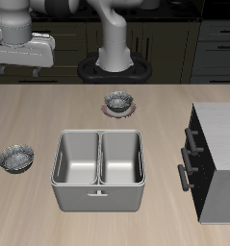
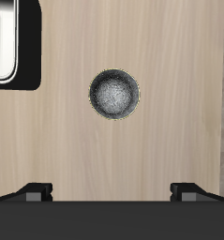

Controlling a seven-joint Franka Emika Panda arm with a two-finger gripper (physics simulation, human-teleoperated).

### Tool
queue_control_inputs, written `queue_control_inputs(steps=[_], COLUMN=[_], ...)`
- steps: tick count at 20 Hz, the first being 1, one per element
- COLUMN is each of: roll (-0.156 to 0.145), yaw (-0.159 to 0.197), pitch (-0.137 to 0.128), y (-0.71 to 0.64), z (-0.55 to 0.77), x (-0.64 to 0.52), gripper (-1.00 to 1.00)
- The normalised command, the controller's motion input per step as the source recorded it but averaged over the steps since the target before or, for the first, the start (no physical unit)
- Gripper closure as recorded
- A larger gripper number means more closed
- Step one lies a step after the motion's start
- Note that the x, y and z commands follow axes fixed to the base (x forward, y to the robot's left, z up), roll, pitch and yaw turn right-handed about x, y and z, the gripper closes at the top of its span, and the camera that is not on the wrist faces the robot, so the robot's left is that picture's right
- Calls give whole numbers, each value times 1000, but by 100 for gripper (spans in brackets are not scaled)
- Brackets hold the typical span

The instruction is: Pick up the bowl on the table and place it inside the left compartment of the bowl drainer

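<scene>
My gripper point(image 2: 112, 190) is spread wide, empty, above the bowl point(image 2: 114, 94). I'd centre one finger over its rim, drop straight, then pinch gently.

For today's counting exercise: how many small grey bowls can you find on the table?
2. One bowl sits alone on the bare wood beside the bowl drainer, under the gripper. The other bowl rests on a reddish plate farther back, near the robot's base. None appears hidden.

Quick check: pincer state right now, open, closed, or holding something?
Pincer: open, fingers spread wide, holding nothing. It hangs above the bowl on the bare table, not touching it.
</scene>
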Motion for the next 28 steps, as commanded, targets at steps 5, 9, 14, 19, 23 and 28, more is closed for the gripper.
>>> queue_control_inputs(steps=[5, 9, 14, 19, 23, 28], roll=[5, -47, -31, -3, -10, 14], yaw=[13, 1, -23, 4, -2, 1], pitch=[-15, -19, -24, -22, -16, -12], y=[-129, -183, -251, -229, -47, 61], z=[43, 85, 92, 118, 95, 74], x=[112, 100, 74, 123, 175, 158], gripper=[-100, -100, -100, -100, -100, -100])
